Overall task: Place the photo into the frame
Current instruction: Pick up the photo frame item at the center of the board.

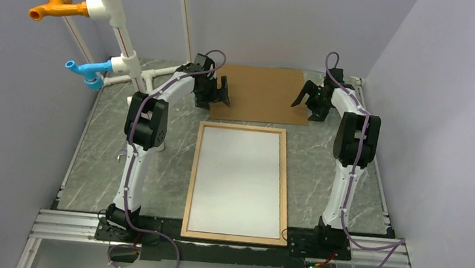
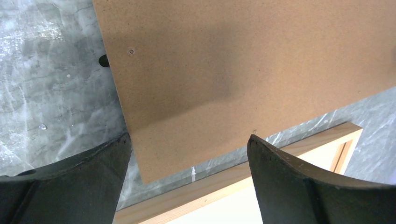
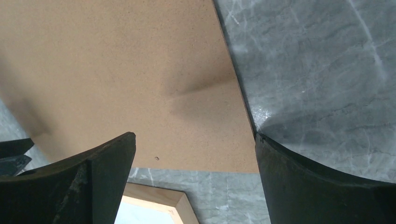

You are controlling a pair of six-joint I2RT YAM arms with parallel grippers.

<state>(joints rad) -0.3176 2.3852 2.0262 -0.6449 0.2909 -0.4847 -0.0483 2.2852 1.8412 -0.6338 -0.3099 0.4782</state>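
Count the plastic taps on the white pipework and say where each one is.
2. The orange tap sits high on the white pipe at the far left; the blue tap is lower on it, near the table's far-left corner. None seems hidden.

The left arm (image 1: 131,171) and right arm (image 1: 341,191) have white links, black joints, purple cables.

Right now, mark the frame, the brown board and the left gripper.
frame (image 1: 192,179): top view, its left wooden strip.
brown board (image 1: 268,94): top view, middle of its face.
left gripper (image 2: 189,142): left wrist view, midway between its open fingertips.
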